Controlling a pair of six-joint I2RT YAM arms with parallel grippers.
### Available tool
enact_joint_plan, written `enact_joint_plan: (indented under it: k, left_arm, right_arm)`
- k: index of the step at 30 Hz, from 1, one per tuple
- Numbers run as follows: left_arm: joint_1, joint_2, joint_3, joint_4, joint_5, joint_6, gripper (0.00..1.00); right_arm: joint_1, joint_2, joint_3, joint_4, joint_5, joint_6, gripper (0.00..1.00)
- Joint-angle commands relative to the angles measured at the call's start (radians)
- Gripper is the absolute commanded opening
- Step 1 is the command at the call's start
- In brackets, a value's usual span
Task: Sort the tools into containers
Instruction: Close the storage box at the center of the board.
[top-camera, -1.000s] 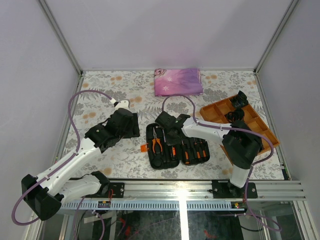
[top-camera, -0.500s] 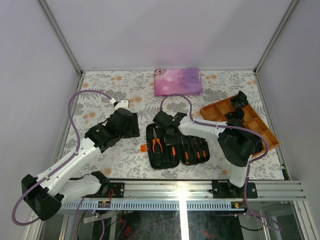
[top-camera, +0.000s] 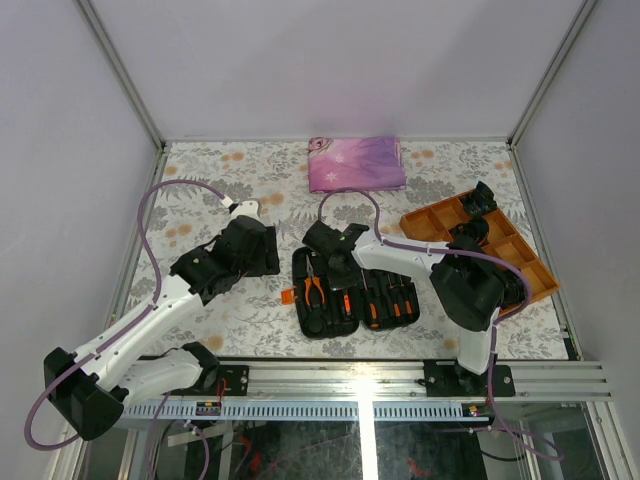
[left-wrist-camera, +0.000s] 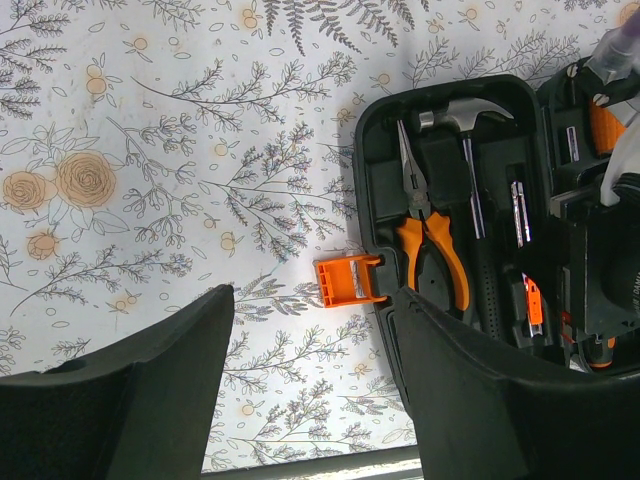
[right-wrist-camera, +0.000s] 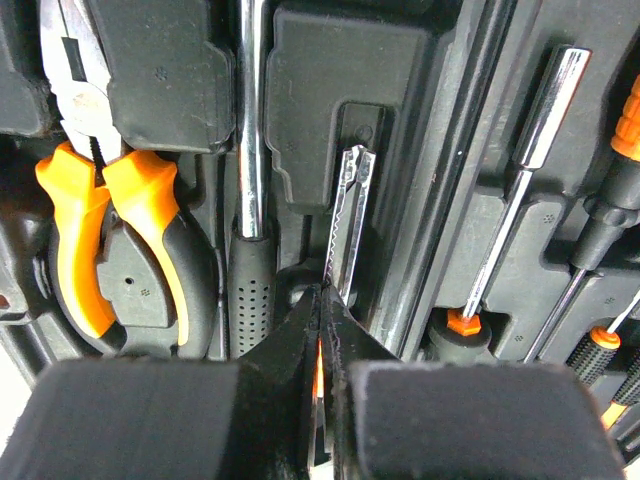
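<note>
The black tool case lies open at the table's middle, with an orange latch on its left edge. Inside lie orange-handled pliers, a black-handled hammer and screwdrivers. My right gripper is low over the case's left half. It is shut and empty above a slim serrated metal knife with an orange part, which lies in a moulded slot beside the hammer. My left gripper is open and empty above the tablecloth, just left of the case.
A folded pink-purple cloth lies at the back centre. An orange compartment tray with black coiled bundles stands at the right. Purple cables loop over both arms. Walls and a metal frame close in the table.
My right gripper has stayed in place over the case. The left arm has not moved.
</note>
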Motion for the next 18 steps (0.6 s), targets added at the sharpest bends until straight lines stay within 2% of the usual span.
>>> enact_joint_plan:
  k: [1, 5, 10, 14, 18]
  left_arm:
    - [0.006, 0.001, -0.002, 0.028, 0.003, 0.016, 0.65]
    - [0.007, 0.002, -0.002, 0.027, 0.002, 0.017, 0.65]
    - [0.007, 0.004, -0.003, 0.028, 0.003, 0.017, 0.65]
    - [0.008, 0.003, -0.002, 0.027, 0.002, 0.017, 0.65]
    - [0.008, 0.005, -0.002, 0.028, 0.002, 0.017, 0.65]
  right_arm:
    - [0.009, 0.069, -0.023, -0.056, 0.019, 0.002, 0.0]
    - [0.013, 0.027, -0.035, -0.005, 0.011, -0.003, 0.0]
    - [0.012, -0.066, -0.06, 0.107, -0.022, -0.015, 0.11]
    - [0.012, -0.087, -0.057, 0.134, -0.021, -0.018, 0.22]
    - [0.013, -0.135, -0.075, 0.163, -0.009, -0.008, 0.25]
